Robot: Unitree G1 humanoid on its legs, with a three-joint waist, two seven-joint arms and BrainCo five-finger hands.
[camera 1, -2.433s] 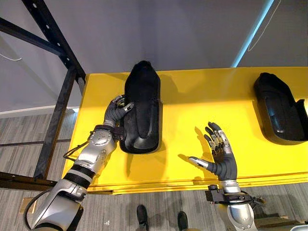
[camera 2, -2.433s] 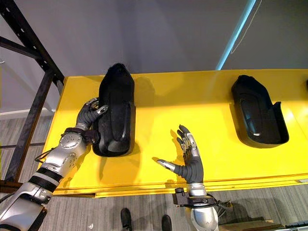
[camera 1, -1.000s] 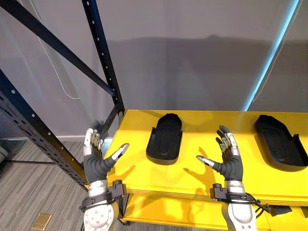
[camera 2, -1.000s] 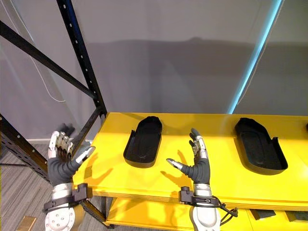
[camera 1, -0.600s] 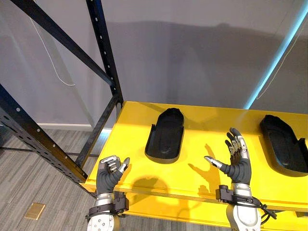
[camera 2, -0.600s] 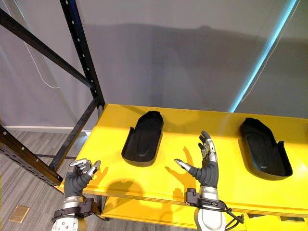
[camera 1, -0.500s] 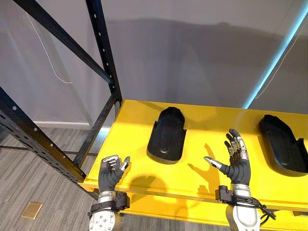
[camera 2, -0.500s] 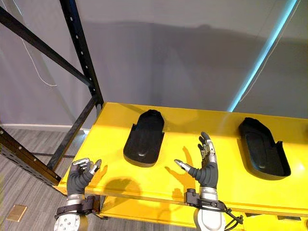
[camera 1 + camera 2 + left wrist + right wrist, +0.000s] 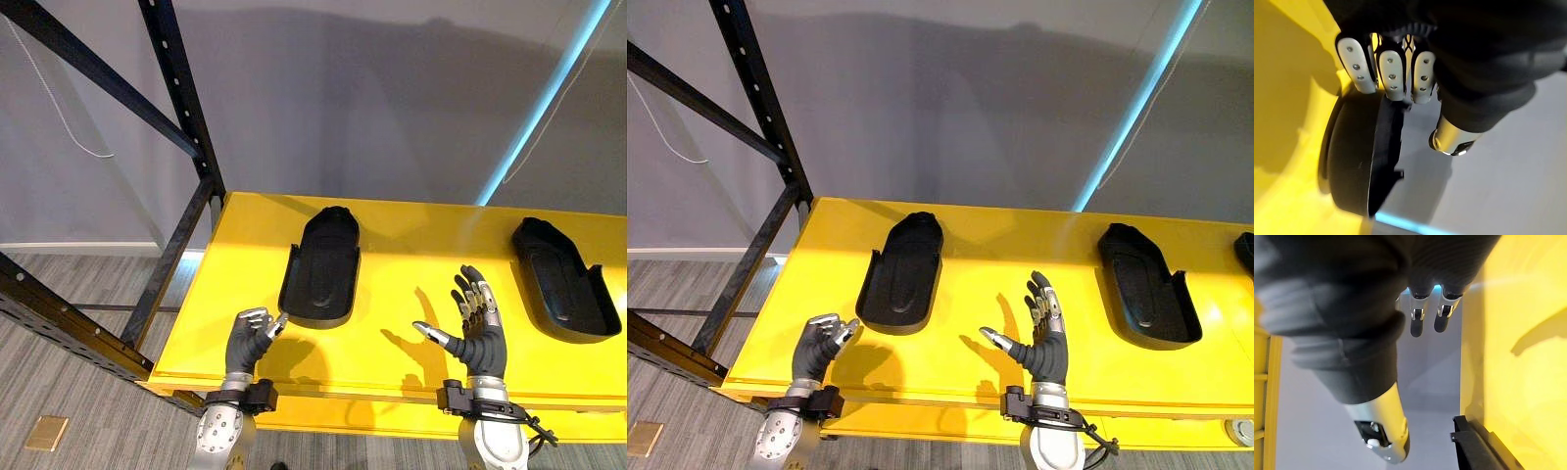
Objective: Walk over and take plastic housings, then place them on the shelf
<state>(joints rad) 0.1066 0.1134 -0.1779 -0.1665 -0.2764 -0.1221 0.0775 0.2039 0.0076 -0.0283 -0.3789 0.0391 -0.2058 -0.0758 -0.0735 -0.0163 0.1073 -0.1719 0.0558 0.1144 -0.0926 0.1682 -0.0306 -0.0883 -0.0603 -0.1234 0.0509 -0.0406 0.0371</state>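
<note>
Two black plastic housings lie on the yellow shelf board (image 9: 392, 294): one (image 9: 320, 266) left of the middle, another (image 9: 565, 279) at the right. My left hand (image 9: 250, 338) hovers over the shelf's front left part, just short of the left housing's near end, its fingers curled into a fist with nothing in them. In the left wrist view the curled fingers (image 9: 1392, 73) show with that housing (image 9: 1359, 161) beyond them. My right hand (image 9: 477, 328) is raised over the shelf's front between the two housings, fingers straight and spread, thumb out, holding nothing.
Black steel rack uprights and braces (image 9: 181, 108) stand at the shelf's left end. A grey wall rises behind the shelf, with a light-blue strip (image 9: 544, 108) at the right. Grey plank floor (image 9: 88, 421) lies to the left below.
The left hand's fingers have curled from spread to a fist, and it has drawn back from the left housing's side to the shelf's front. The camera has shifted. The right hand stays spread.
</note>
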